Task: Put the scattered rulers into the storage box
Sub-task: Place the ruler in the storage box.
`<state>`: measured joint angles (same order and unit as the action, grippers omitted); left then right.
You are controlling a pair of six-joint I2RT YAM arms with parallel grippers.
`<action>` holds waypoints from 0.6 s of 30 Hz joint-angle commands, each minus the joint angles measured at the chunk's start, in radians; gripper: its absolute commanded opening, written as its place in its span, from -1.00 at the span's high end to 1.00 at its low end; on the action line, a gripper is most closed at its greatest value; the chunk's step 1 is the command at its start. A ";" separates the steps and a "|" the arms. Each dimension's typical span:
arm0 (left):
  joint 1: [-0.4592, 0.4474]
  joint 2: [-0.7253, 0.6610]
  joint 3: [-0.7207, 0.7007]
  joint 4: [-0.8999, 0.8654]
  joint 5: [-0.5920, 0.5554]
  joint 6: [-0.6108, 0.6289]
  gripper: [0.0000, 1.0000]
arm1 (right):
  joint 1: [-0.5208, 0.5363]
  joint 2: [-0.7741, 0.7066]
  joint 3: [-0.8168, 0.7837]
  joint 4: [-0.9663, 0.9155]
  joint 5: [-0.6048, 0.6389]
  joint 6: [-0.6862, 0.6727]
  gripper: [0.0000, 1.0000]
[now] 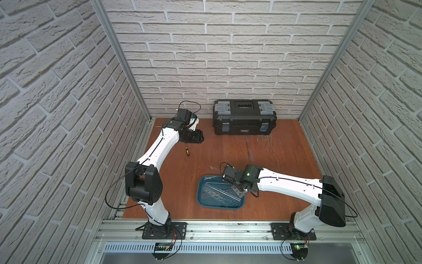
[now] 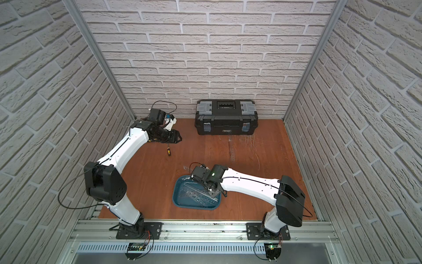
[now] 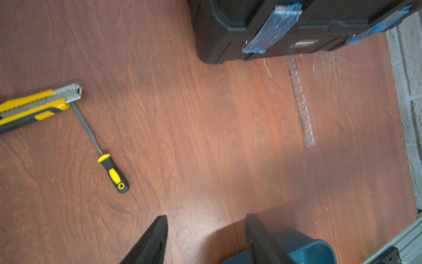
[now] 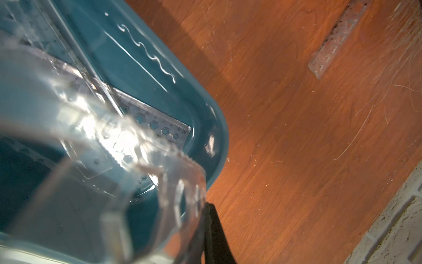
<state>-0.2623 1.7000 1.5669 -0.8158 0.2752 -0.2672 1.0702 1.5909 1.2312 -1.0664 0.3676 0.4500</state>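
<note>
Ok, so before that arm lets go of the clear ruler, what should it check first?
1. Right gripper shut on the held ruler: ok.
2. Held ruler over the storage box: ok.
3. Its whole length inside the rim: cannot tell.
4. Left gripper open and away from the box: ok.
5. No rulers left outside: not ok, a stray ruler lies on the table near the toolbox.

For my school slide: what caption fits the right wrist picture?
Right gripper holds a clear ruler over the teal tray of rulers.
</note>
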 commanded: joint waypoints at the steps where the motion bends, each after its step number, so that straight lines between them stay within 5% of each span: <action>1: 0.009 -0.051 -0.030 0.018 0.013 -0.013 -0.19 | 0.042 0.029 0.037 -0.027 0.033 0.041 0.96; 18: 0.009 -0.092 -0.107 0.049 0.026 -0.027 -0.19 | 0.105 0.078 0.038 -0.052 0.061 0.096 0.86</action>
<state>-0.2619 1.6447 1.4723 -0.7921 0.2844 -0.2897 1.1652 1.6665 1.2476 -1.0939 0.3935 0.5247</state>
